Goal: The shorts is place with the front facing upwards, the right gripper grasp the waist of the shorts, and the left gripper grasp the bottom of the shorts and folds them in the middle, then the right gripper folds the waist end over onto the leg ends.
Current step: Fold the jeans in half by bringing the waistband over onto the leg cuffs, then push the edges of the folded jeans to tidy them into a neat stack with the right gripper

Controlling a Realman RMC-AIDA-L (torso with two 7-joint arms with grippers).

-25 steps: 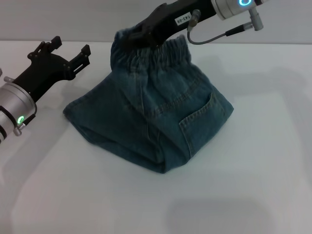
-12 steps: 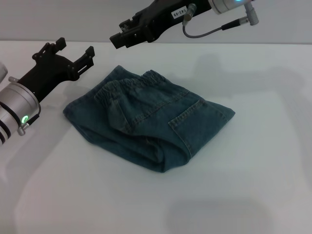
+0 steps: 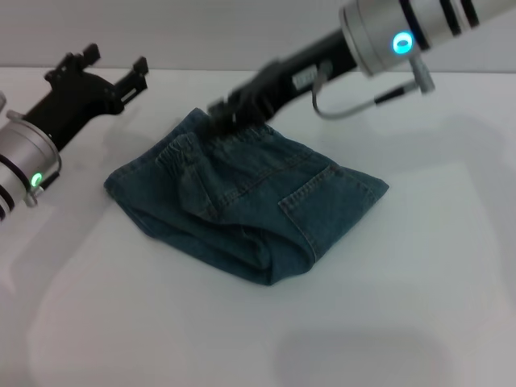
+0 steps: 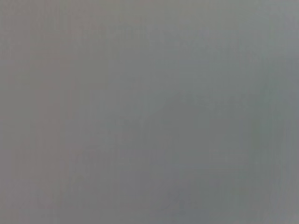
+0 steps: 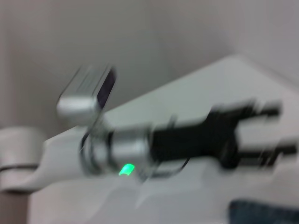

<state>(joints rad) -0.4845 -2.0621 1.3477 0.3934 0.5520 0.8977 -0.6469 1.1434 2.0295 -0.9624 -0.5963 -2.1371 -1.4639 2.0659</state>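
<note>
White worktop [image 3: 419,274] under a pale wall, seen from the head camera. One pair of blue denim shorts [image 3: 250,197] lying folded near mid-worktop: elastic gathered waistband turned over toward the left rear, a stitched back pocket facing up on the right half, lower layers stacked beneath and showing along the front and left edges. Seams in lighter thread; fabric rumpled at the waistband, flatter across the pocket.

Two arms, one claw each. Right claw [image 3: 222,113] reaching in from the upper right, over the rear edge of the shorts, whether touching the waistband or above it unclear; blurred, so released or clenched cannot be told. Left claw [image 3: 101,64] at the far left rear, apart from the shorts, its two black fingers [image 3: 137,68] spread and holding nothing.

Right wrist view: left claw [image 5: 275,130] again, blurred, fingers parted, with a corner of the denim at the frame edge. Left wrist view: plain grey only.
</note>
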